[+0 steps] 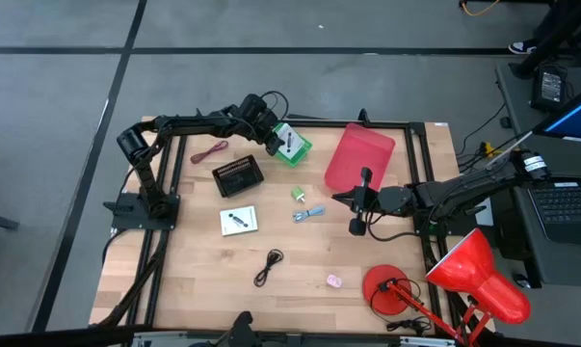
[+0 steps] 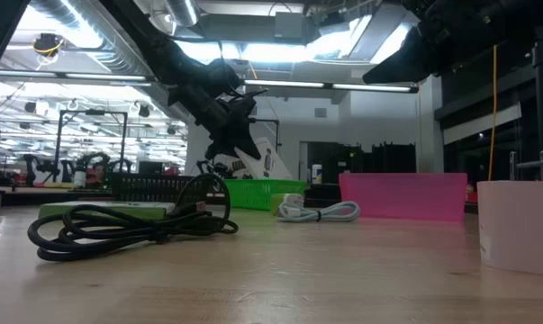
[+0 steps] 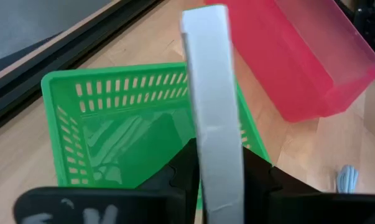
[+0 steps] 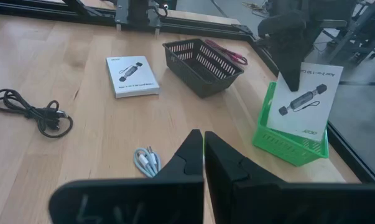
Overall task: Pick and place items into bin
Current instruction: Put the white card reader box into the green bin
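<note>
Looking from biggest to smallest, the worktop is seen first, with a pink bin lying just beside a green basket. A black basket is set near the green basket, on the side away from the pink bin. A white card is held by the left claw right over the green basket. The card is pinched on its thin edge and stands upright, with its long side pointing down into the basket. The drop is likely the next step, so the card must be kept straight above the basket. The left arm is much nearer to this basket. The right claw is clenched with nothing in it and waits well apart from the green basket. A second white card, a black cable, a red cable and a small blue-grey piece are left on the worktop.
</note>
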You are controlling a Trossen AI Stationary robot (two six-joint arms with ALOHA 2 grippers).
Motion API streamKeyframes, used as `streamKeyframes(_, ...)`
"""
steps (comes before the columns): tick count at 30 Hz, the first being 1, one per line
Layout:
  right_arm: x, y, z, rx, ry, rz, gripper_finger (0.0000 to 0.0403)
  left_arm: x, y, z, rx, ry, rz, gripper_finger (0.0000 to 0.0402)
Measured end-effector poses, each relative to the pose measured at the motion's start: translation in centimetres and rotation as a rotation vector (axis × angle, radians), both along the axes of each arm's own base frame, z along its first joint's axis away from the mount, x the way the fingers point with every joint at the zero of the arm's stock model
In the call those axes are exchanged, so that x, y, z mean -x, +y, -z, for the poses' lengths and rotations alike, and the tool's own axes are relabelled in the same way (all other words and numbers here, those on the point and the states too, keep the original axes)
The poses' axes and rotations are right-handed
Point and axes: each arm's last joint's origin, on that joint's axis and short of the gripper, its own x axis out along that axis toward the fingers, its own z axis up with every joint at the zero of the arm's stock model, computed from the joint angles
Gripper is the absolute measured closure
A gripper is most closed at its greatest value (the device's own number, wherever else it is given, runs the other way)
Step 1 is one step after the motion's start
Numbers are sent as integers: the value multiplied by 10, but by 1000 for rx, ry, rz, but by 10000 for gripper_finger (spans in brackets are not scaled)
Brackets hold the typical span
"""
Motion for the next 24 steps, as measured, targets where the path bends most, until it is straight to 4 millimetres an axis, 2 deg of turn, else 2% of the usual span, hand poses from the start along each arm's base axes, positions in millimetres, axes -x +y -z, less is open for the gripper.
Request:
streamKeyframes(11,0,0,0,-1,0,1,403,-1,1,-1,-12,-11,-4,292)
streamKeyframes(24,0,0,0,-1,0,0,403,-1,3,-3,-77,-7,-7,290)
